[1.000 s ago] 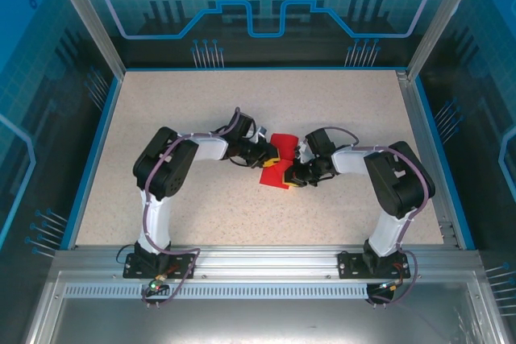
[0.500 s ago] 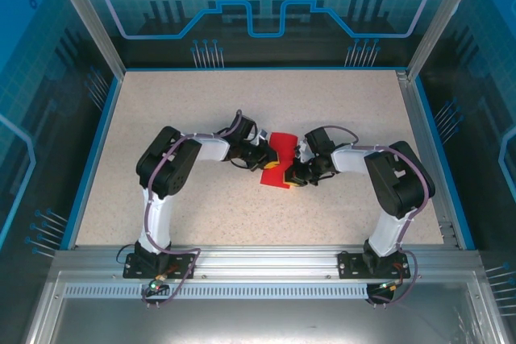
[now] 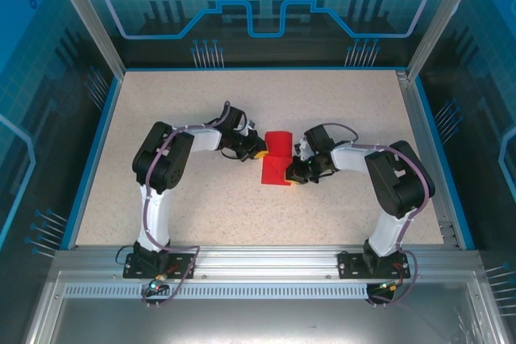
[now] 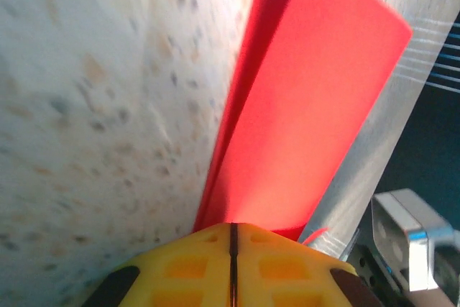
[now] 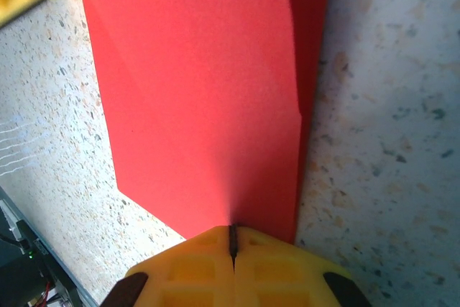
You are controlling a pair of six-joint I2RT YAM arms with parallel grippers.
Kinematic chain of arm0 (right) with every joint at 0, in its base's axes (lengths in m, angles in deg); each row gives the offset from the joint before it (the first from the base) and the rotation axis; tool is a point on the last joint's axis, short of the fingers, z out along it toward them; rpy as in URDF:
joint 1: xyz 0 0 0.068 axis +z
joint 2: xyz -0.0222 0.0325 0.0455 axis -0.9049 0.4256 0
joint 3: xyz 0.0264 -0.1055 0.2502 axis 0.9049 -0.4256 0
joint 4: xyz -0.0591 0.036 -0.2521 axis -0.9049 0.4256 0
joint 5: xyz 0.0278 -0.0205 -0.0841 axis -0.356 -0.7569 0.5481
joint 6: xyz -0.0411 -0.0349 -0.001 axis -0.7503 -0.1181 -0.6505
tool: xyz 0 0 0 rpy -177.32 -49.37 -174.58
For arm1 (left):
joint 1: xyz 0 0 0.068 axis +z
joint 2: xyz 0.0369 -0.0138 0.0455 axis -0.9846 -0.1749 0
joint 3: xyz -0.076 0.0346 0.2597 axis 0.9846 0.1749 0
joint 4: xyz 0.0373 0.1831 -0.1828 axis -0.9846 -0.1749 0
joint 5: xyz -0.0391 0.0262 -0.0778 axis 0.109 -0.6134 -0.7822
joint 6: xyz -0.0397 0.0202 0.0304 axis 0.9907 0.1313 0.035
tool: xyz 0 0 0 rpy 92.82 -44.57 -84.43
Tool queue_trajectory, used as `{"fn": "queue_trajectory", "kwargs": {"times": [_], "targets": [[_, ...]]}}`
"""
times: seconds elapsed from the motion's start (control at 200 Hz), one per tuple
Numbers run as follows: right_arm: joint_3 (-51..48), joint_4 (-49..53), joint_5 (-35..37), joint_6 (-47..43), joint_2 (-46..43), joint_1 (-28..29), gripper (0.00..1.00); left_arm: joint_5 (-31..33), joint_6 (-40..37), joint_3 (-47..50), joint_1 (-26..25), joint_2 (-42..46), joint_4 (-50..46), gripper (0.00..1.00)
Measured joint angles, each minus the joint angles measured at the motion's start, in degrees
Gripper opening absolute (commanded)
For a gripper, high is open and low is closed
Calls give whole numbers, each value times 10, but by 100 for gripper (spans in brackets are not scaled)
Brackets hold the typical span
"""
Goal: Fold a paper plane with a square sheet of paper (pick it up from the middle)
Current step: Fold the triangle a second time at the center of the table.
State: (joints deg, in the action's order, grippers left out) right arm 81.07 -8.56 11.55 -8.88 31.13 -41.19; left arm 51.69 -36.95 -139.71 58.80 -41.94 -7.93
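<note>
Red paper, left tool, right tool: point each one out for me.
red paper [image 3: 280,144], top view, on the flat face of its far half.
left tool [image 4: 232,234], left wrist view, seam between its shut yellow fingertips.
right tool [image 5: 232,239], right wrist view, seam between its shut yellow fingertips.

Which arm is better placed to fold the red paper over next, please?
Probably the left: the left gripper pinches a raised flap of the paper, free to swing. The right gripper pinches the other end low over the table, likelier an anchor.
</note>
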Motion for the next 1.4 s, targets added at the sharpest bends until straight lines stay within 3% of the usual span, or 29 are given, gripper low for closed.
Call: {"fn": "queue_trajectory", "kwargs": {"times": [0.39, 0.58, 0.755, 1.015, 1.4], "targets": [[15, 20, 0, -1, 6, 0, 0, 37, -44, -12, 12, 47, -66, 10], [15, 20, 0, 1, 6, 1, 0, 11, -63, -11, -26, 85, -66, 9], [15, 18, -1, 6, 6, 1, 1, -21, -64, -8, -62, 66, -56, 8], [28, 15, -1, 14, 3, 10, 5, -3, -72, -11, -37, 6, -77, 7], [126, 10, 2, 14, 33, 33, 6, 5, -82, -21, -31, 2, -83, 7]]}}
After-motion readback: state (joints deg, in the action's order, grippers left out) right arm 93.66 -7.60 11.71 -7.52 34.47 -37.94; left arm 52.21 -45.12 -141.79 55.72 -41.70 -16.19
